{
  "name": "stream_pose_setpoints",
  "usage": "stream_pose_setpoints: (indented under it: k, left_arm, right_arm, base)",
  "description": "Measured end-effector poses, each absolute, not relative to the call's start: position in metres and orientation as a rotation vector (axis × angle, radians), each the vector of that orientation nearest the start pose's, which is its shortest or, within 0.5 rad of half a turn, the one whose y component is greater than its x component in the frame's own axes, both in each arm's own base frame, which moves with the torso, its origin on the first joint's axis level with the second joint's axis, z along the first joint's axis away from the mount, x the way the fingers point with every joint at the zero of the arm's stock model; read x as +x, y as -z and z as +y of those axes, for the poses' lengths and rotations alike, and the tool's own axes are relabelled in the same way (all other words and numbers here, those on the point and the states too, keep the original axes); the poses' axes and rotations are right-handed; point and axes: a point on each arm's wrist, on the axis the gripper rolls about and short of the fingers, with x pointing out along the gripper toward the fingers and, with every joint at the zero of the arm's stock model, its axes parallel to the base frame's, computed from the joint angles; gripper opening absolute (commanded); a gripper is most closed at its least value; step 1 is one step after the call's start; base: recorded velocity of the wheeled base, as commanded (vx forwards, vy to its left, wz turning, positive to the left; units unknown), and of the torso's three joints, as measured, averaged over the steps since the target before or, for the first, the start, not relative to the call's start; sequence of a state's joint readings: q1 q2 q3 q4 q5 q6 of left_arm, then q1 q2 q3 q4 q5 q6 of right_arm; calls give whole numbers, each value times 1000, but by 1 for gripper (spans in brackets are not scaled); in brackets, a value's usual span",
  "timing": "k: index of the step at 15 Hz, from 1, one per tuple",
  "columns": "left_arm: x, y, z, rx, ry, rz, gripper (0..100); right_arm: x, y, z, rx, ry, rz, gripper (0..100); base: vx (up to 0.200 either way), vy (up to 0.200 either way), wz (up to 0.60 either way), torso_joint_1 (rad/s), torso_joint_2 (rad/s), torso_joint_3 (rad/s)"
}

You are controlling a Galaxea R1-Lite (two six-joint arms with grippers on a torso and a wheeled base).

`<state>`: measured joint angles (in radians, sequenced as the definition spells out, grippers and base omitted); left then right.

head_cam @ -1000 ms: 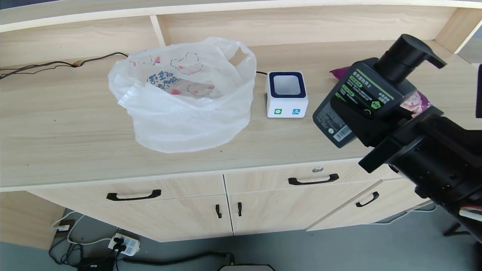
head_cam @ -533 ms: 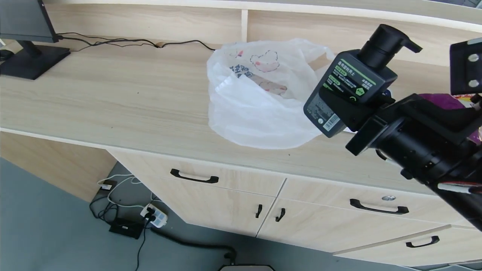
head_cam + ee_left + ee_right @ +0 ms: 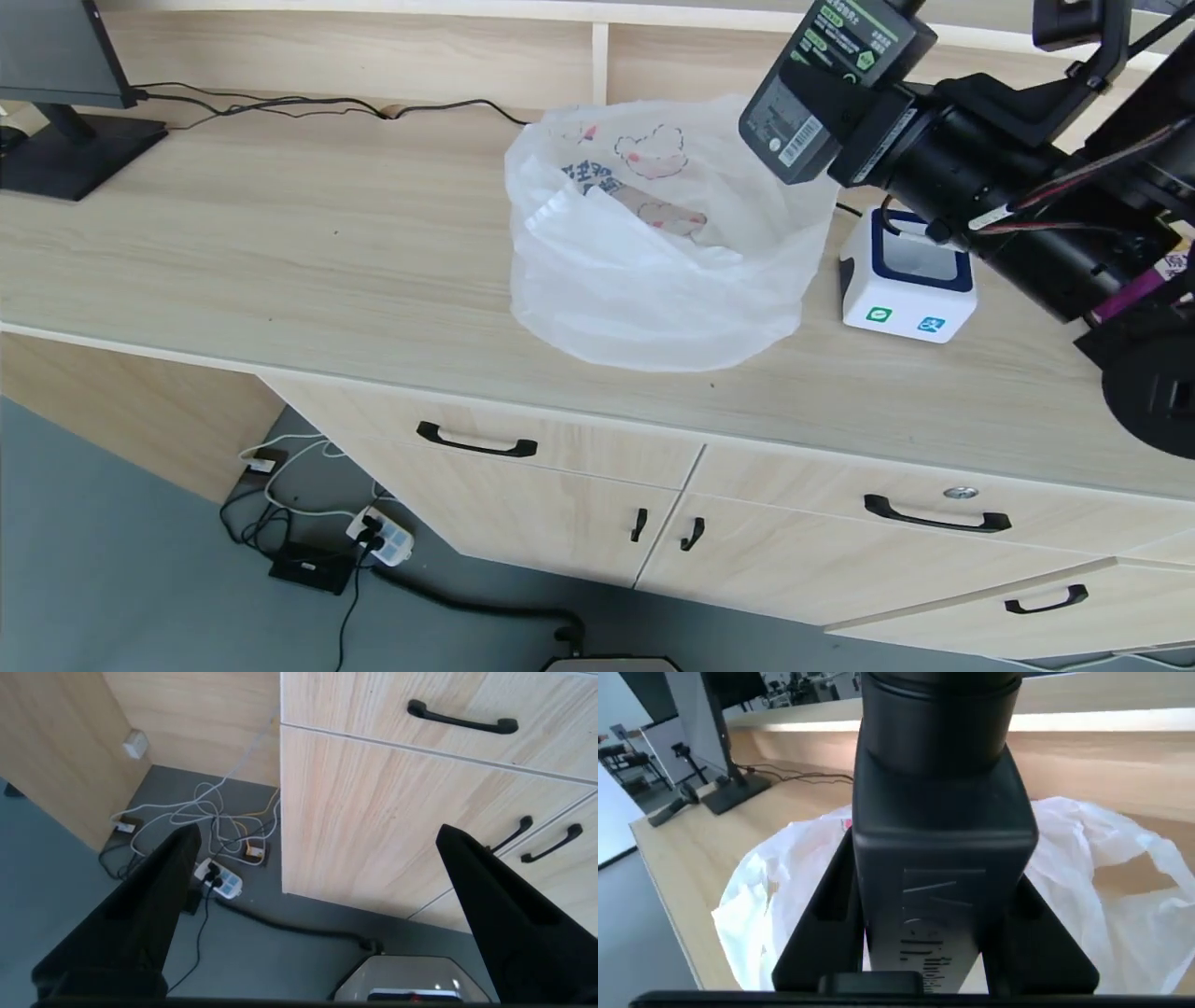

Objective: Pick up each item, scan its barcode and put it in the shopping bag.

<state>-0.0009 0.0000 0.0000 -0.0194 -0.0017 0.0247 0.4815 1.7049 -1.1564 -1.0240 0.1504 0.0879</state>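
My right gripper [image 3: 864, 126] is shut on a black pump bottle [image 3: 826, 79] with a green label and a white barcode sticker. It holds the bottle in the air above the right rim of the white plastic shopping bag [image 3: 653, 243]. In the right wrist view the bottle [image 3: 938, 859] sits between the fingers [image 3: 817, 943], with the bag [image 3: 785, 905] below. The white and blue barcode scanner [image 3: 907, 280] stands on the counter just right of the bag. My left gripper [image 3: 318, 924] hangs open beside the cabinet, facing the drawer fronts and the floor.
The wooden counter [image 3: 280, 252] has a monitor stand [image 3: 65, 140] at its far left and black cables [image 3: 280, 105] along the back. A purple packet [image 3: 1153, 280] shows at the right edge behind my arm. Drawers with black handles [image 3: 476, 441] lie below.
My right gripper has carried the bottle up and over toward the bag's rim. The scanner, hidden behind the bottle half a second ago, is uncovered. The head camera turned earlier.
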Motion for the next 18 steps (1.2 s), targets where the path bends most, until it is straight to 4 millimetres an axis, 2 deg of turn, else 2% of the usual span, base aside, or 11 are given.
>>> stream_pose_setpoints:
  k: [2,4,6,9,13,16,18]
  left_arm:
    - [-23,-77,0,24,3,-19,100]
    - [-23,-78,0,23,3,-20,100]
    - [-23,-78,0,23,3,-20,100]
    - [-23,-78,0,24,3,-23,100]
    - [-23,-78,0,24,3,-23,100]
    - [-23,-78,0,24,3,-23,100]
    - [-23,-78,0,25,3,-23,100]
  right_arm:
    - [311,-322,164,223,-654,-455,0]
    - [333,-309,179,302,-679,-406,0]
    - [341,-294,197,387,-717,-340,0]
    - [343,-284,211,531,-738,-278,0]
    - [346,-280,212,597,-725,-234,0]
    - [358,-269,200,591,-611,-162,0]
    - [361,-262,199,583,-586,-135,0]
  base:
    - [0,0,0,0,0,0]
    - [0,0,0,0,0,0]
    - [0,0,0,0,0,0]
    - [0,0,0,0,0,0]
    - [0,0,0,0,0,0]
    - [0,0,0,0,0,0]
    - [0,0,0,0,0,0]
